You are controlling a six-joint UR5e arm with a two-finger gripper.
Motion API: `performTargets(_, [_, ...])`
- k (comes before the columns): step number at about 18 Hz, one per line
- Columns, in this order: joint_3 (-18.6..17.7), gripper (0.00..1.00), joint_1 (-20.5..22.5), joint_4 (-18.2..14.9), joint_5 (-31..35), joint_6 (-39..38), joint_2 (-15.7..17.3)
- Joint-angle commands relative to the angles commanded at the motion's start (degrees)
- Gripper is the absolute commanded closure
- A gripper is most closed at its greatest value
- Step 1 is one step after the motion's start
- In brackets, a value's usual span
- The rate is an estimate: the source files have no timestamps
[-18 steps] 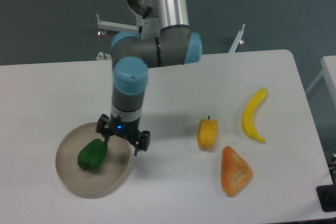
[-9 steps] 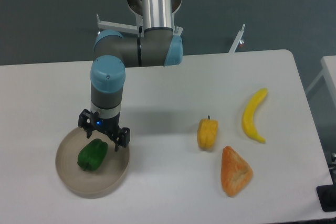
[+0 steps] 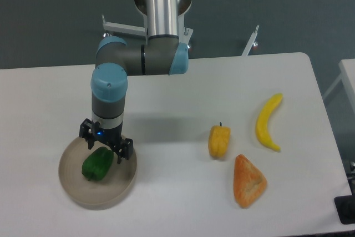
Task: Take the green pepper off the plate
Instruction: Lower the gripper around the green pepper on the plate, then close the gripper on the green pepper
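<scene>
The green pepper [image 3: 98, 165] lies on the round beige-grey plate [image 3: 80, 193] at the front left of the table. My gripper [image 3: 105, 147] hangs straight down over the plate's far side, directly above the pepper's upper end. Its two fingers are spread apart, one to the left and one to the right of the pepper's top. It holds nothing. The pepper rests on the plate.
A yellow pepper [image 3: 219, 141] with a dark stem stands at mid-table. An orange wedge-shaped pastry [image 3: 247, 181] lies in front of it to the right. A yellow banana [image 3: 267, 122] lies at the right. The table's right edge is beyond the banana.
My gripper has moved left from the plate's right rim to above the green pepper and has come a little lower. The pepper and plate have not moved.
</scene>
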Motion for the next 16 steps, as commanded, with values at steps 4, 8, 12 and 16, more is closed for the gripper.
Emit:
performTargets(4, [0.1,0.0,-0.4,0.0,0.0,0.1,-0.8])
performTargets(8, [0.4,0.01,-0.6,0.0,0.0,0.1,-1.1])
performTargets(12, [0.5,0.41,-0.6,0.0,-0.1,0.2,-1.1])
performTargets(16, [0.4,0.57,-0.6,0.0,-0.1,0.3,-0.9])
